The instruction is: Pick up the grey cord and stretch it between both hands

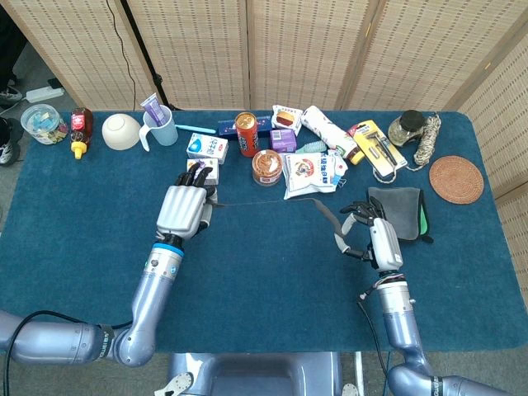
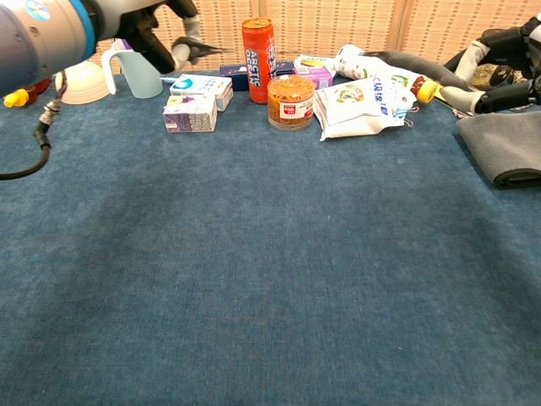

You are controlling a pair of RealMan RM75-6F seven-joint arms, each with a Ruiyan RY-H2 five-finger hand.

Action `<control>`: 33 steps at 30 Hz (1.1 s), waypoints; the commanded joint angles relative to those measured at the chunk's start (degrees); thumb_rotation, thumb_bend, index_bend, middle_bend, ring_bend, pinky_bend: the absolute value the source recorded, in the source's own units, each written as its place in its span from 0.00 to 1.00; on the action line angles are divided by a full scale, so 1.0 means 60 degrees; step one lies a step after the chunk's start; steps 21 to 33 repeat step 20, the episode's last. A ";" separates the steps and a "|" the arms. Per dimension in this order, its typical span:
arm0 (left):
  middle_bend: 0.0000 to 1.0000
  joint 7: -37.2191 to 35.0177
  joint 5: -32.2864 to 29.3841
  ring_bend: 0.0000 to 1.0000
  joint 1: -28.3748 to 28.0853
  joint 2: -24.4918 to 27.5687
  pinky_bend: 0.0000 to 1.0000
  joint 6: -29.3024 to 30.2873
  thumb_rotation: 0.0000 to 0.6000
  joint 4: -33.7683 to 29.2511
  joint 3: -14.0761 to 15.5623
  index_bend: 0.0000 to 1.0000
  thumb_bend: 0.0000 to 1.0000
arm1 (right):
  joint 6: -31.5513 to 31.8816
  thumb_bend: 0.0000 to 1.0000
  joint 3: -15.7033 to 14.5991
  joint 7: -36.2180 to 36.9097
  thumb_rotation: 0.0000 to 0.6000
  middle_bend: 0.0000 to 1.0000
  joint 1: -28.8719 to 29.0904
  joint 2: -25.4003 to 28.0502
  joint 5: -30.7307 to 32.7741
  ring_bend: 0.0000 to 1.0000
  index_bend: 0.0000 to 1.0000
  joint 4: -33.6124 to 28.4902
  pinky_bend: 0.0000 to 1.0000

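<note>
While both hands are up off the blue tabletop (image 1: 99, 247), the grey cord (image 1: 272, 202) runs between them, pulled into a thin, nearly straight line near the left side and thicker where it drops toward the right. Left hand (image 1: 183, 209) has its fingers curled around one end, just in front of the little purple box (image 1: 202, 170). Right hand (image 1: 375, 237) pinches the other end, right next to the dark folded cloth (image 1: 396, 212). So the cord hangs in the air in front of the orange jar (image 1: 266, 166) and the snack bag (image 1: 310, 173).
</note>
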 commanded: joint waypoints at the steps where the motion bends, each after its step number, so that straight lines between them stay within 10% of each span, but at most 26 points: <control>1: 0.14 -0.0197 0.0143 0.00 0.0189 0.0216 0.15 -0.0046 1.00 -0.0101 0.0075 0.71 0.58 | -0.0001 0.79 -0.0046 -0.0001 1.00 0.36 -0.0042 0.0048 -0.0017 0.21 0.68 -0.0012 0.00; 33: 0.14 -0.0443 0.0411 0.00 0.0543 0.0570 0.15 -0.0126 1.00 -0.0399 0.0188 0.71 0.58 | 0.0100 0.79 -0.0232 -0.0057 1.00 0.36 -0.0194 0.0146 -0.0212 0.21 0.67 -0.0096 0.00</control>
